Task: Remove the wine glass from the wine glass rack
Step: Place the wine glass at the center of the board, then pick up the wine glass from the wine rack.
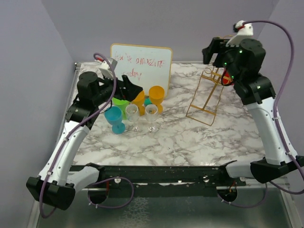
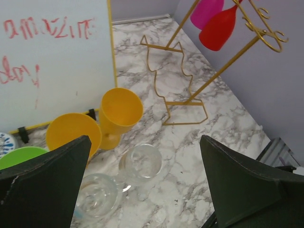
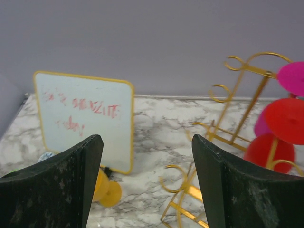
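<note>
Wine glass (image 2: 218,28), the red one, hangs upside down on the rack (image 1: 205,97) next to a pink glass (image 2: 206,10), at the upper right of the left wrist view. Their feet are slotted into the curled hooks, which is why the bowls dangle free. The rack itself stands on the bench (image 1: 190,137), right of centre in the top view and close to the right wall.

The right gripper (image 3: 145,142) is up high by the top of the rack, with its fingers spread and nothing between them. In its own view the round glass feet sit off at the right edge, not in the gap, though a hook shows through it. So I'd say it's not lined up on a glass yet.

The left gripper (image 2: 145,138) is wide open and empty too. It hovers over the glasses parked at left-centre, yellow, green, blue and clear ones (image 2: 140,164) in front of the whiteboard (image 2: 52,57).

My guess is the glass needs sliding out along its hook rather than yanking down. That wire rack looks light enough to tip.
</note>
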Robot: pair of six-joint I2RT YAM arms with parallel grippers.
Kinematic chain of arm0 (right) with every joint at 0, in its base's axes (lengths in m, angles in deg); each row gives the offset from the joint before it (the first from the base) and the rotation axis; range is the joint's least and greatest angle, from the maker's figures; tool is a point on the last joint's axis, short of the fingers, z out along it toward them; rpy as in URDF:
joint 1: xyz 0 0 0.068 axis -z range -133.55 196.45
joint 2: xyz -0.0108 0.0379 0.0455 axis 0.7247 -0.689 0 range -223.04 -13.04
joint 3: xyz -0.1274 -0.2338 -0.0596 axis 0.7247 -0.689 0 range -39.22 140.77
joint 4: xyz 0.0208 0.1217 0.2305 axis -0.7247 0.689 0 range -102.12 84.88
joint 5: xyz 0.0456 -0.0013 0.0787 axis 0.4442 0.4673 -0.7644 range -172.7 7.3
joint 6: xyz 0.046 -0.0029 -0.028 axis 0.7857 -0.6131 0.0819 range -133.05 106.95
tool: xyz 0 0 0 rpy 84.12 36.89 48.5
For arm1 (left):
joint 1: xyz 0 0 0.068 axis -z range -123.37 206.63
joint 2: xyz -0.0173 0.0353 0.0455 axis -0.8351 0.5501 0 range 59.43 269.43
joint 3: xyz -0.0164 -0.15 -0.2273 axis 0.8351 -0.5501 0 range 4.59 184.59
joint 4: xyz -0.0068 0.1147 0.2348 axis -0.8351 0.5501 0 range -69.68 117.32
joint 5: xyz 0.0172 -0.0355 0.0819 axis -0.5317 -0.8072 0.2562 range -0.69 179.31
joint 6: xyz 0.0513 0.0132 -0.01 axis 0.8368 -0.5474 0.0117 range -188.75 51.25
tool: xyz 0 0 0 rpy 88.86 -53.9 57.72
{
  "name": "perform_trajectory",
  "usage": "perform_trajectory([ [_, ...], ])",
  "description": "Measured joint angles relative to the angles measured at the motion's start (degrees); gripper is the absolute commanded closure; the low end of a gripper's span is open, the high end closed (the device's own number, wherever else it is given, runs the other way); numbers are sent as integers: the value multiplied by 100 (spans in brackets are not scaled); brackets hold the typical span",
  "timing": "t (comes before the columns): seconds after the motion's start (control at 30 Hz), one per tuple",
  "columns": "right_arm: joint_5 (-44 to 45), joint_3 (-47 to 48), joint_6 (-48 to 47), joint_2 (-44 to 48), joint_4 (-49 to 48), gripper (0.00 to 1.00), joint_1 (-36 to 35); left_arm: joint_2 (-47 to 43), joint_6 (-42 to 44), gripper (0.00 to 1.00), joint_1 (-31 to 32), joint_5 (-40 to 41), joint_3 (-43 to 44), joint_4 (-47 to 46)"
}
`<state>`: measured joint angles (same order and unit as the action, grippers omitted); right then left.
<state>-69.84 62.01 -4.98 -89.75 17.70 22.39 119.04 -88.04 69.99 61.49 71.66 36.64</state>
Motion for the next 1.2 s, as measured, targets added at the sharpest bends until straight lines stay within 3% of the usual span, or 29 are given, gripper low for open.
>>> perform_trajectory([
  [0.2, -857, -199, 704, 4, -17, 20, 2210, 428, 120, 1, 1099, 197, 4, -175],
  [0.53, -2916, -1624, 2310, 42, -680, 28, 4789, 660, 149, 1, 1340, 599, 4, -378],
  [0.77, -4094, -2085, 3169, -192, -1661, 31, 4911, 623, 96, 1, 1340, 686, -13, -522],
  [1.2, -4385, -2472, 3858, -557, -2914, 50, 4916, 94, -221, 1, 1340, 1123, -914, -1279],
])
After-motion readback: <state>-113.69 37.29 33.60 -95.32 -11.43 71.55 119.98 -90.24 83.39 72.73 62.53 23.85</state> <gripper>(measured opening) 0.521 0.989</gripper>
